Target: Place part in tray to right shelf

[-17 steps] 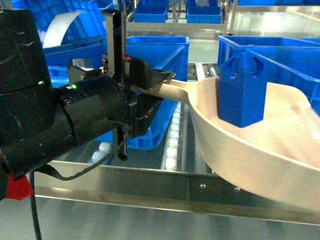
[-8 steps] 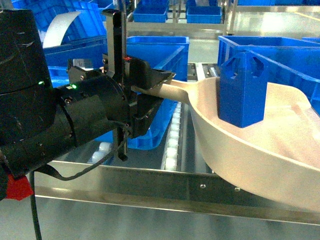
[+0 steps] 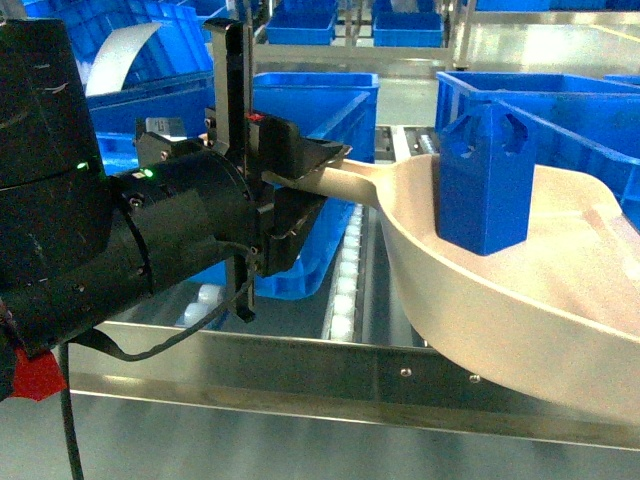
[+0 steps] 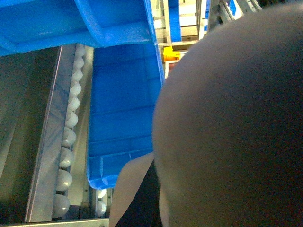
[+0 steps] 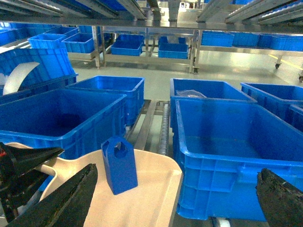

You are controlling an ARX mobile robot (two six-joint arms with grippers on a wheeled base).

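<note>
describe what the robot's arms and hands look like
The left arm is a bulky matte-black cylinder with small green lights, a thin black cable looping under it and a red patch low down. Its left hand is black and angular. The right hand's fingers are black, tapered and rough-textured.

Blue part (image 3: pixel 486 180), beige tray (image 3: pixel 520 300)

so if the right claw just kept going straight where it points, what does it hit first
Probably the blue part standing upright in the beige tray, which sits between and ahead of the open right claw fingers. Depth is unclear; veering right, it would meet the big blue crate instead.
</note>
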